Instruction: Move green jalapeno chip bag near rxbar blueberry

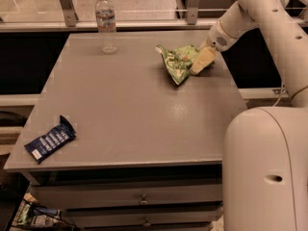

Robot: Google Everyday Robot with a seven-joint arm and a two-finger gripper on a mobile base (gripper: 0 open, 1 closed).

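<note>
Camera view: you had the gripper (201, 61) near the worktop's (134, 105) far right corner, against the green jalapeno chip bag (177, 62) (clamped on it or merely touching, I could not tell). The rxbar blueberry (49, 140) lay at the near left corner, well apart. A water bottle (106, 22) stood upright at the far edge.

I see green chip bag (177, 62): crumpled, on the table (134, 105) far right, my gripper (201, 61) at its right edge | blue bar wrapper (49, 139): flat, askew, near front-left corner | the two lie well apart
</note>
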